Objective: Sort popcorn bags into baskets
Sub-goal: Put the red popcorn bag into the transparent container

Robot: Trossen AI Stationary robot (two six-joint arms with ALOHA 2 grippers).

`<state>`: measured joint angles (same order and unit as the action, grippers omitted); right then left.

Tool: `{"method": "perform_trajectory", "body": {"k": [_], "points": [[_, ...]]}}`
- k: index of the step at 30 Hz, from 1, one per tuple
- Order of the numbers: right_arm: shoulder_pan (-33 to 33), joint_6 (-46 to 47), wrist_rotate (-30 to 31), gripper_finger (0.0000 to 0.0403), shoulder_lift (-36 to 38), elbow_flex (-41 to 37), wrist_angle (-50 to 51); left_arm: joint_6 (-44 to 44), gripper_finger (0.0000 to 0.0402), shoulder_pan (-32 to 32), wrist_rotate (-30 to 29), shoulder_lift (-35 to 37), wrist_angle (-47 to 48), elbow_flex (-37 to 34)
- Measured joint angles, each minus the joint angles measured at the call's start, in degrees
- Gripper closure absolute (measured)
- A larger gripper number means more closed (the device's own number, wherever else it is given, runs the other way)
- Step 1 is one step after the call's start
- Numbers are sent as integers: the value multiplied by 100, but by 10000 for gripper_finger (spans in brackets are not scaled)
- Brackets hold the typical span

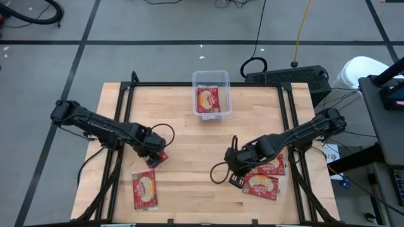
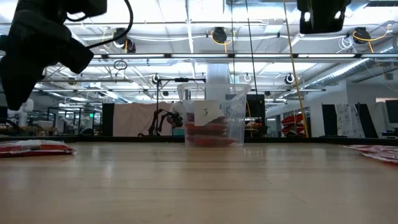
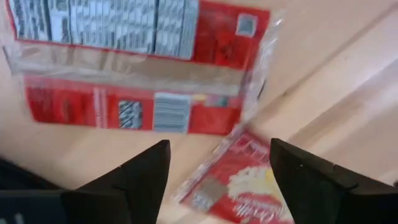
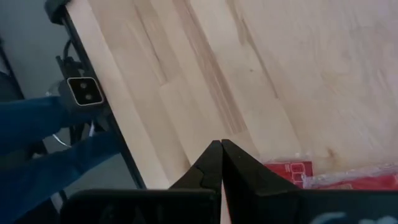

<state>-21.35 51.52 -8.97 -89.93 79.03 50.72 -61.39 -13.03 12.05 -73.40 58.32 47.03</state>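
Observation:
Several popcorn bags lie flat in the clear basket (image 1: pixel 211 77) at the far edge, middle. My left gripper (image 3: pixel 219 144) hangs open, pointing down, over a red popcorn bag (image 3: pixel 239 186) lying back up on the table's left half; its fingers stand on either side of the bag, above it. Beside it lies another bag (image 3: pixel 134 62), picture side up, toward the near edge (image 1: pixel 144 190). My right gripper (image 1: pixel 235 178) is shut with nothing in it, above the table beside two bags (image 1: pixel 271 166) (image 1: pixel 262 186) at the near right.
Black frame rails (image 1: pixel 120 120) run along the table's left and right sides. Bare wood lies between the two arms and in front of the basket. A black box (image 1: pixel 287 77) with cables sits behind the far right corner.

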Motion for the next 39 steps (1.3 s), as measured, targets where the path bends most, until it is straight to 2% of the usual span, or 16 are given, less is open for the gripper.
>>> {"method": "perform_trajectory", "body": {"k": [4,13,19,25,27,32,35,39], "points": [[-75,200,-3,403,383,-707,-707,-600,128,-176,-459,-134,-63,-23],[-232,1325,-23,403,1354,-2021,-2022,-862,177,-162,-809,-528,-989,-474],[-476,1680,470,403,1773,-2204,-2055,-860,205,-169,-821,-911,-2615,-806],[-520,1683,629,403,1793,-2209,-2055,-522,236,-165,-1076,-1094,-4764,-810],[-520,1686,698,403,1768,-2209,-2055,-469,245,-162,-1152,-1069,-5055,-639],[-520,1964,1312,403,1762,-2209,-2067,-158,270,-162,-1214,-1047,-4505,-123],[-518,2115,1657,402,1760,-2210,-2234,37,286,-162,-1211,-1042,-3683,181],[-300,2330,1696,385,1657,-2425,-3169,-151,302,-138,-1203,-1043,-2438,365]]}}
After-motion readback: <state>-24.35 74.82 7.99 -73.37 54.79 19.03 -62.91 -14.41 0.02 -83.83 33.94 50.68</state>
